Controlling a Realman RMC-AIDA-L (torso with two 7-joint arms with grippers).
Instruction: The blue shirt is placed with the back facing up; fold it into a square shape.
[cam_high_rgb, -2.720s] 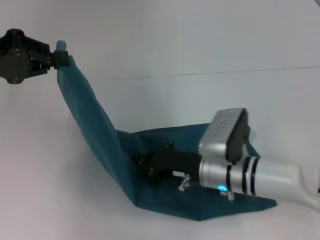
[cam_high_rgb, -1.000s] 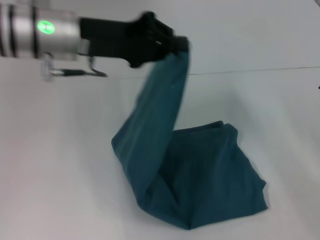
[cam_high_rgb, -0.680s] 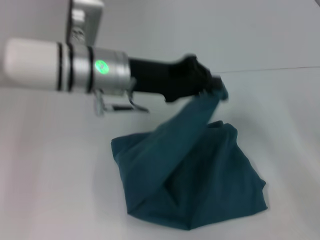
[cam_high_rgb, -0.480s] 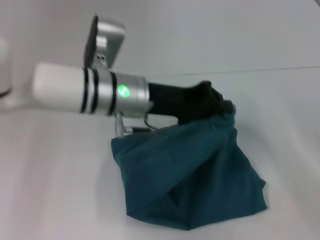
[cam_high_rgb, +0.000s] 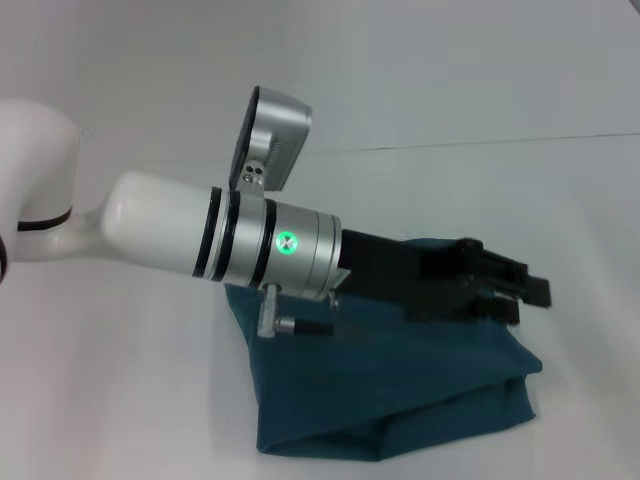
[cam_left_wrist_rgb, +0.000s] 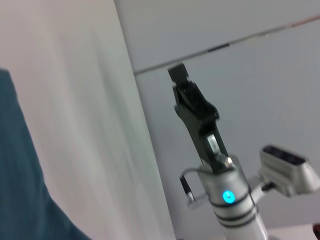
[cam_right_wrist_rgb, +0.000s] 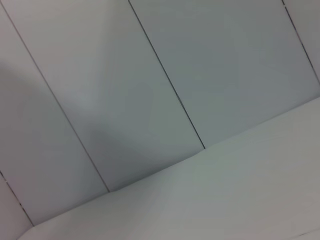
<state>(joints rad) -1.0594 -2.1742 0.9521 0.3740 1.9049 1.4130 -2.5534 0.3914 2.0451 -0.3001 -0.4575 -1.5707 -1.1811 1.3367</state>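
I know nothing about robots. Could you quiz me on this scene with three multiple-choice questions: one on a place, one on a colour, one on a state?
1. Where is the left end effector?
A) over the blue shirt
B) at the table's far edge
C) beneath the shirt

2. What colour is the light on the left arm?
A) red
B) green
C) yellow

3. How does the shirt lie?
A) spread out flat
B) hanging in the air
C) folded over itself on the table

Answers:
1 A, the head view shows it reaching across the shirt.
2 B, it glows green.
3 C, layers show along its near edge.

The right end effector is held up, apart from the shirt.
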